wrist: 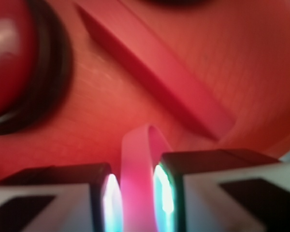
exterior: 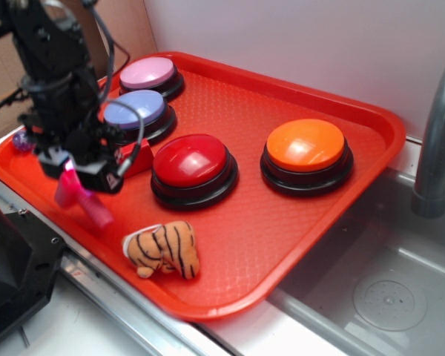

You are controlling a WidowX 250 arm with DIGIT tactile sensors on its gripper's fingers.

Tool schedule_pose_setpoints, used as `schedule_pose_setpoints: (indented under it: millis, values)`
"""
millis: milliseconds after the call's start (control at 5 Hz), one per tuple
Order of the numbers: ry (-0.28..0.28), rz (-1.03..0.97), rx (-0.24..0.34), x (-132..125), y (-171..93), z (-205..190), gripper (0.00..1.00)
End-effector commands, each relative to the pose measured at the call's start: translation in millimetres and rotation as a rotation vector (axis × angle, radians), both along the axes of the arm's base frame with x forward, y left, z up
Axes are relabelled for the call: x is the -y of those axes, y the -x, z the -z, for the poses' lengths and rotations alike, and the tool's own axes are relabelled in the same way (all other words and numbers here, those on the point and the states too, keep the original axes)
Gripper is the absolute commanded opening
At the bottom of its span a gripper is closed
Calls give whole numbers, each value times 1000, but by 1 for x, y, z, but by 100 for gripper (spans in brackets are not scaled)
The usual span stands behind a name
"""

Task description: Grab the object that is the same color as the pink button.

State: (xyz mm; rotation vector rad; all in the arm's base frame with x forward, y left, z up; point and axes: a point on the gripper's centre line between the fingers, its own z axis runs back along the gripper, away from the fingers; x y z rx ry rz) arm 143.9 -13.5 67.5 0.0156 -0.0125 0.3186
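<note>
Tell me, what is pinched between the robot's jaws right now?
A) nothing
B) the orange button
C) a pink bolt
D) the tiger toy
C: the wrist view shows the pink bolt squeezed between the two jaws, and from outside it hangs from the gripper above the tray.

Exterior high, oblique; wrist close, downward

Your exterior view is evenly and brightly lit, with soft highlights on the glossy red domed button (exterior: 190,159) and short shadows beneath. Your wrist view is blurred throughout, with white-green glare on the claw's pads (wrist: 165,195).
</note>
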Motion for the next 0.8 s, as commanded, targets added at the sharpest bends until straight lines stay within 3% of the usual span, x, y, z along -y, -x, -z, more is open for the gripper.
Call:
schedule_pose_setpoints:
  millis: [0,400,600]
  values:
    - [15,263,43,-8,-27,-72,0]
    - [12,291,164,-34,-36,-134,0]
    - [-10,283,183,-41,-36,-140,0]
